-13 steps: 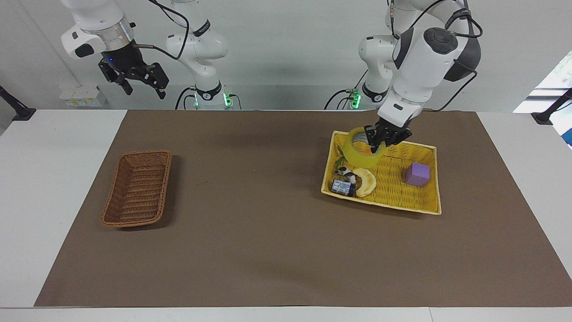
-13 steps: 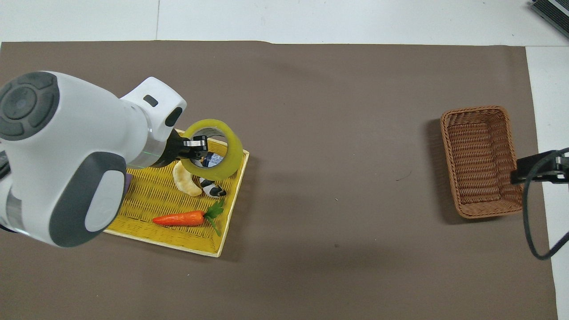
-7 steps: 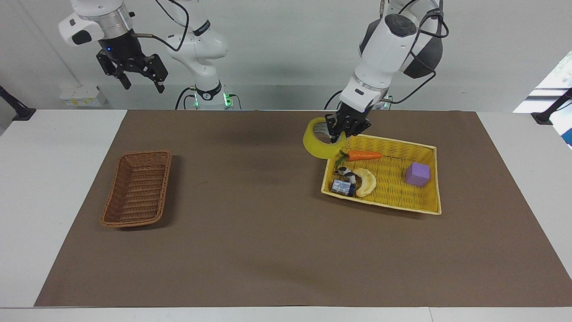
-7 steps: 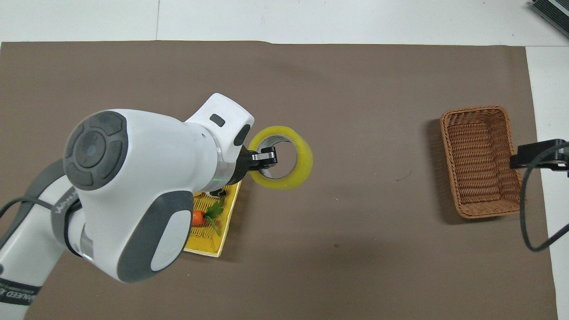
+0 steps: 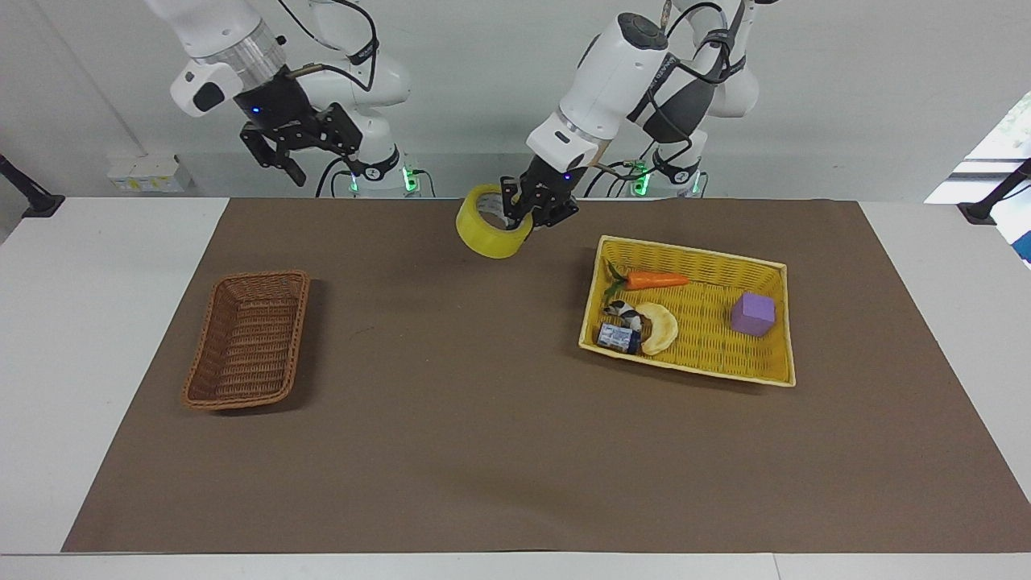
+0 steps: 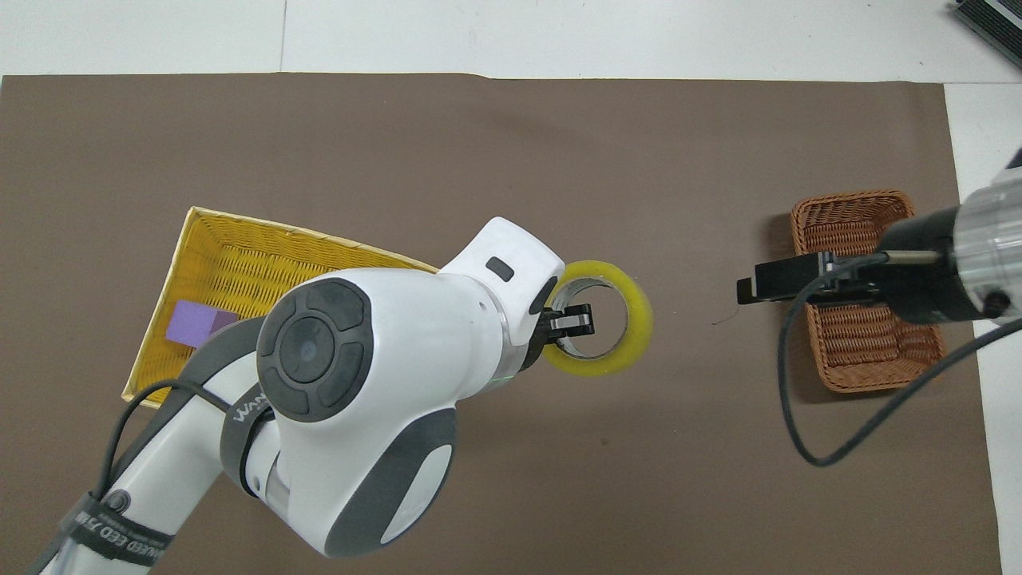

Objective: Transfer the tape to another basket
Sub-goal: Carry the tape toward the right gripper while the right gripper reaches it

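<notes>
Left hand [image 5: 527, 216] grips the roll of yellow packing tape [image 5: 486, 221] by its wall, one finger inside the core, up in the air over the brown mat [image 5: 483, 419] between the two baskets. Right hand [image 5: 294, 153] hangs raised with fingers spread wide, holding nothing. Brown wicker basket [image 5: 248, 340] sits at the right arm's end of the table [image 5: 80, 322]; yellow basket [image 5: 773, 374] holds a carrot [image 5: 654, 279], banana [image 5: 662, 329] and purple cube [image 5: 753, 313].
</notes>
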`<state>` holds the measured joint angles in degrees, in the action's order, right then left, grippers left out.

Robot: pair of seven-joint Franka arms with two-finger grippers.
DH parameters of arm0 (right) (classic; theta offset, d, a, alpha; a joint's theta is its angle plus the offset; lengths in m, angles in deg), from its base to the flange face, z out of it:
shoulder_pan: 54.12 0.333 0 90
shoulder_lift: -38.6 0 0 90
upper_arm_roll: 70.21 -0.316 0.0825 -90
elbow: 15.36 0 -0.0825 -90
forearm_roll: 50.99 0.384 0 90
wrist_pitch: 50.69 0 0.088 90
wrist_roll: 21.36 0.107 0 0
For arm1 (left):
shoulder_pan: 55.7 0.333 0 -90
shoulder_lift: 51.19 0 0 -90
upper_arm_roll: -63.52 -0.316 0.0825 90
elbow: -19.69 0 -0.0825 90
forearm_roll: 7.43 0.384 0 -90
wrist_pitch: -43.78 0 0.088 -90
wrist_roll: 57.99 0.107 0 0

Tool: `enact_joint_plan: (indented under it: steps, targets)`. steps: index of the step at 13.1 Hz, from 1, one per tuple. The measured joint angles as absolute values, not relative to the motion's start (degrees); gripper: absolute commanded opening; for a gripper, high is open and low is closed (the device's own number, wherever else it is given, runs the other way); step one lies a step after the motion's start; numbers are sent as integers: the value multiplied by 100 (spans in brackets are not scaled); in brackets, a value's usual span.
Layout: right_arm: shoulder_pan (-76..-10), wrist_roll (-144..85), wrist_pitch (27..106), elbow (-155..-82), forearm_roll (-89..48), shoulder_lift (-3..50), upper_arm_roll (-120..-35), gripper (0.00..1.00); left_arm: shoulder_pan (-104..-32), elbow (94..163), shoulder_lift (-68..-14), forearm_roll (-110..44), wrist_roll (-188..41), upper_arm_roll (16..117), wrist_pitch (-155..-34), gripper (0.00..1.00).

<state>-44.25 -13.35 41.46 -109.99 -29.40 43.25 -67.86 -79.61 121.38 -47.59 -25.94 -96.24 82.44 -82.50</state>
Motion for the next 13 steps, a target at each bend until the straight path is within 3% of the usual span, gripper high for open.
enact_joint_plan:
  steps: [5, 13]
  targets:
    - [-4402, -1801, 4403, -11412, -2201, 4178, -6767, 100, -8348, 12133, -4762, -2711, -9880, 8247, -8573, 0]
    - [-4447, -1886, 4323, -11480, -1782, 4180, -6745, 100, -8600, 12110, -4764, -2712, -9899, 8250, -8902, 0]
